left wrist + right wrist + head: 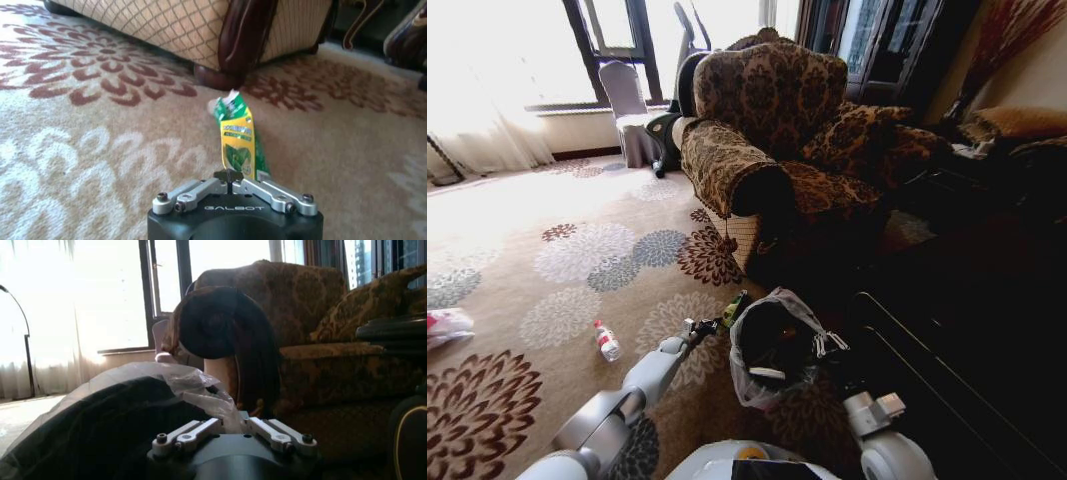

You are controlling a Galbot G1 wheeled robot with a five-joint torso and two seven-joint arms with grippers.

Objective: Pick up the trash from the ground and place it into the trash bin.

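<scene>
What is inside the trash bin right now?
In the head view, the trash bin holds one pale flat piece near its front wall; I cannot tell what it is. The rest of the inside is dark, and the bag's folds hide the bottom. The left gripper holds the green packet outside it.

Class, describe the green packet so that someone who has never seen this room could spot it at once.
Start at the brown patterned armchair and drop to the flowered carpet before it. Beside the bag-lined trash bin, the left claw pinches the green packet, green and yellow with printed leaves, unlike the clear bottle.
</scene>
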